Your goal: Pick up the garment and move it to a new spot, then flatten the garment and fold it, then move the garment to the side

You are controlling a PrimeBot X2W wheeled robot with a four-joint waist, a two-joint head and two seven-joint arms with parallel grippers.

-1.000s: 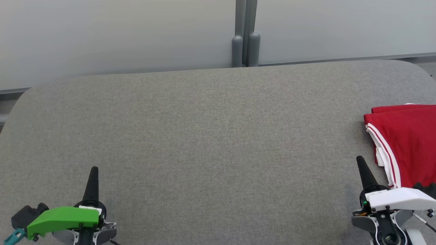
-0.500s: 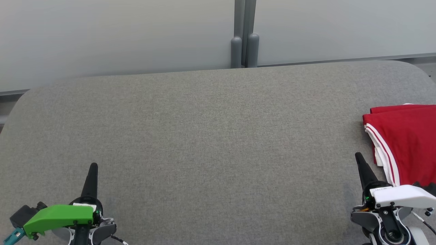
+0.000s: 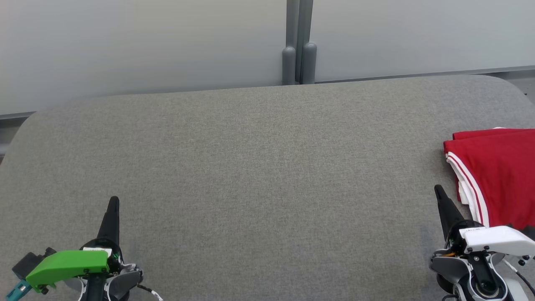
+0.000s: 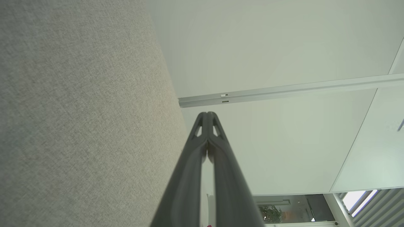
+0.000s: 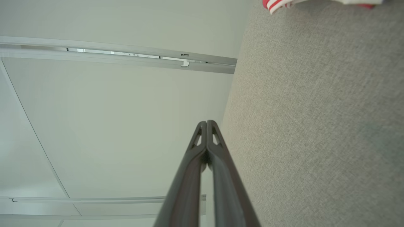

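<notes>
Red folded garment with white striped trim (image 3: 499,175) lies at the far right of the grey fabric surface (image 3: 259,167). Both pairs of jaws are clenched, empty. The right pair, just beside it, could snag the trim and undo the fold.

I can read no word, number or brand anywhere. At 5 o'clock in the head view, a small pale label (image 3: 472,229) on the black body of my right gripper (image 3: 437,190) carries dark print too tiny to make out. At 7 o'clock, my left gripper (image 3: 113,200) bears a blurred white label (image 3: 97,249).
</notes>
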